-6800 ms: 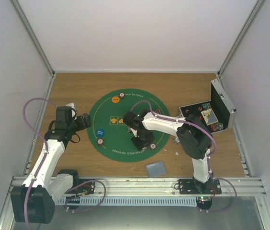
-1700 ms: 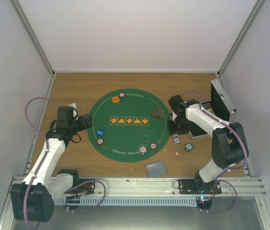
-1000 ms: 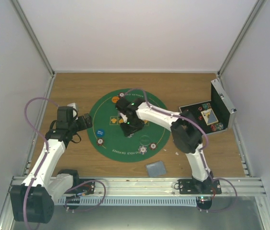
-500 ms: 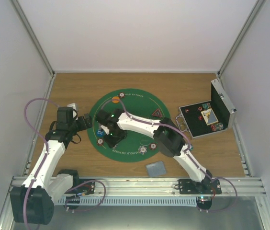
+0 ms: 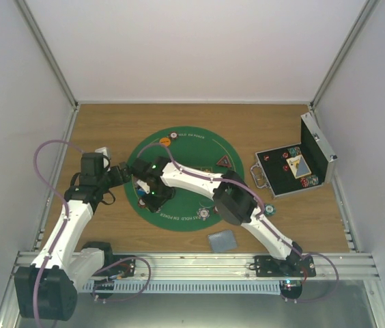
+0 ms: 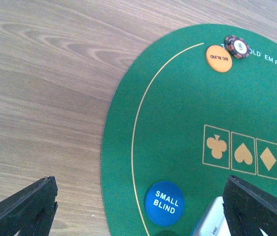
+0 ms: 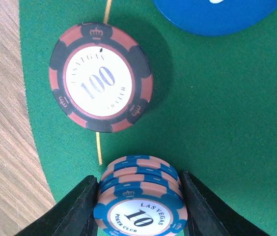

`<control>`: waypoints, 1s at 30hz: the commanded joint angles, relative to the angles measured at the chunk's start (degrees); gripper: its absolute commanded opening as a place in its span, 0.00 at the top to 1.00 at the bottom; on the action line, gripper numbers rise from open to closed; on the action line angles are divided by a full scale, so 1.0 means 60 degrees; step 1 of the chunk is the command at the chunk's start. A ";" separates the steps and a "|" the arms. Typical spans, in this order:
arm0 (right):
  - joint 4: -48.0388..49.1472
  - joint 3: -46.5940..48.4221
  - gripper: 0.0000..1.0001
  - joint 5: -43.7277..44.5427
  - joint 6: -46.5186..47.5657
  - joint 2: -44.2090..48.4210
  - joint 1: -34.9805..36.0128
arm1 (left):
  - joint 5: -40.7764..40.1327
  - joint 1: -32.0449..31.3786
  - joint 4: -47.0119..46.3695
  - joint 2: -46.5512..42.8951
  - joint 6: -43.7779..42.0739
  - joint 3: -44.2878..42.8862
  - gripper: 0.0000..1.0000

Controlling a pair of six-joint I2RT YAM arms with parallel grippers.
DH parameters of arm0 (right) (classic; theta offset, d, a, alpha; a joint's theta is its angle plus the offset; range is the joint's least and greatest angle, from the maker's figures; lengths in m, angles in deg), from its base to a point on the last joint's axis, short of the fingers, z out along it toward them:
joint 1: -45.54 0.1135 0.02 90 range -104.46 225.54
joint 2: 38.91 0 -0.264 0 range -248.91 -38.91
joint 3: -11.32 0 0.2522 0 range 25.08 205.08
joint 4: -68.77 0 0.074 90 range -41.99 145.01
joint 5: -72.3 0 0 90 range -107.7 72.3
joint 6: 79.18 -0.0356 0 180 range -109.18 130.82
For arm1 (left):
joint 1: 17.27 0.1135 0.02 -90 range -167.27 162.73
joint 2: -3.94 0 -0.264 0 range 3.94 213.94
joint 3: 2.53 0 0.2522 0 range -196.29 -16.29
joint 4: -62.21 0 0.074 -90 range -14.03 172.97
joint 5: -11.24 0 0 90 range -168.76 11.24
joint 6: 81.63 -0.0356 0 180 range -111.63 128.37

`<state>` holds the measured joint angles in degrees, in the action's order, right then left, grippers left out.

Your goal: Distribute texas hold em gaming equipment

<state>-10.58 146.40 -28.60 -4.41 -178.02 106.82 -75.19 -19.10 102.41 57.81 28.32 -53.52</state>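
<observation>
My right gripper is shut on a short stack of blue-and-salmon "10" poker chips over the green mat's left rim. Just ahead of it lies a red-and-black "100" chip, and beyond that the blue "small blind" disc. In the top view the right arm stretches across the mat, with its gripper near the left gripper. My left gripper is open and empty, hovering by the blue disc. An orange "big blind" disc and a chip lie at the mat's far edge.
A dark triangular marker and two more chips lie on the mat. A teal chip and a grey-blue card stack rest on the wood. The open silver case stands at the right.
The right arm has swung from the mat's middle to its left rim, carrying the chip stack. The left arm has stayed where it was, jaws open.
</observation>
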 commanded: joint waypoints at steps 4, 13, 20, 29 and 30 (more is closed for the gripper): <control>0.0103 0.0429 0.65 -0.0410 0.0281 -0.0284 0.0195 | -0.0799 -0.0079 -0.0092 -0.0117 0.0152 -0.0031 0.07; 0.0127 0.0521 0.65 -0.0472 0.0344 -0.0308 0.0188 | -0.1845 0.0084 0.0380 -0.0099 0.0538 -0.0173 0.06; 0.0250 0.0577 0.65 -0.0638 0.0408 -0.0402 0.0186 | -0.1846 0.0084 0.0345 -0.0079 0.0543 -0.0152 0.06; 0.0205 0.0632 0.59 -0.0540 0.0363 -0.0531 0.0193 | -0.1815 0.0084 0.0336 -0.0104 0.0543 -0.0152 0.06; 0.0193 0.0637 0.58 -0.0498 0.0359 -0.0538 0.0190 | -0.1819 0.0084 0.0321 -0.0109 0.0543 -0.0143 0.06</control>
<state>-9.20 148.65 -31.68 -2.88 -179.50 107.36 -85.15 -18.88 105.36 57.76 30.92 -53.54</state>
